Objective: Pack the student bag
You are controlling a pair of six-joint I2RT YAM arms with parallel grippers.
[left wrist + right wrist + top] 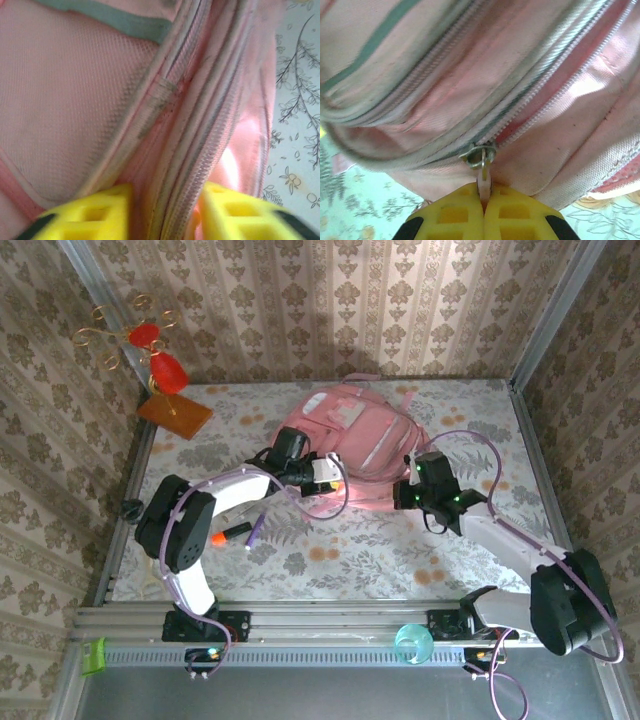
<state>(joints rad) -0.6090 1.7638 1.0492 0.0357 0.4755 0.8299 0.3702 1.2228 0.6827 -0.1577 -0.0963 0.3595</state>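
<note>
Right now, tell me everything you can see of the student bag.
The student bag is soft pink fabric with white patches and several zippers, lying slumped at the far middle of the floral table. The right pincer is shut on a zipper pull; that zipper is partly open. The left pincer stands open astride a zipper seam.

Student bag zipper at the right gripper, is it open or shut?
Partly open: the zipper teeth gape apart on one side of the slider, whose pull the right gripper pinches.
</note>
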